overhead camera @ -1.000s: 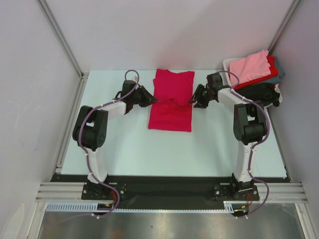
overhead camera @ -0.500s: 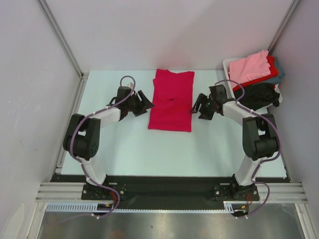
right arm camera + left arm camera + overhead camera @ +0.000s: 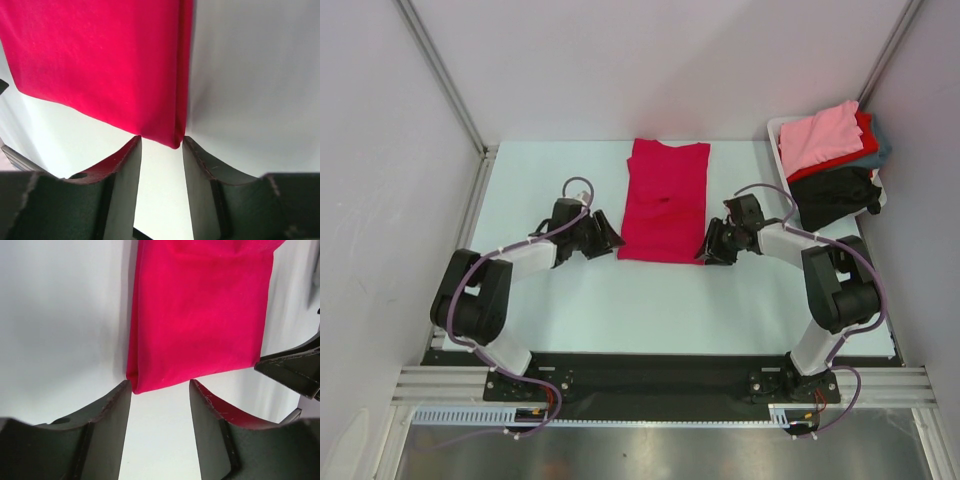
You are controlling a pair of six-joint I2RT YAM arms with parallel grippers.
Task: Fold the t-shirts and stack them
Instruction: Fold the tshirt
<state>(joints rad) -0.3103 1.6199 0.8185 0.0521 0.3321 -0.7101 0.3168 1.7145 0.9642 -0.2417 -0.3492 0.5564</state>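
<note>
Two corners of the crimson t-shirt (image 3: 665, 205) lie just ahead of our left tool (image 3: 160, 387) and right tool (image 3: 161, 142), jaws apart on each, likely so we can pinch both and fold evenly.

- A pale surface (image 3: 620, 310) fills the middle of the top view.
- A white bin (image 3: 775, 130) sits at its far right corner.
- Plain walls (image 3: 620, 70) close in 3 sides.
- A black plate (image 3: 660, 385) runs along the near edge, with a brushed metal sheet (image 3: 660, 450) below it.
</note>
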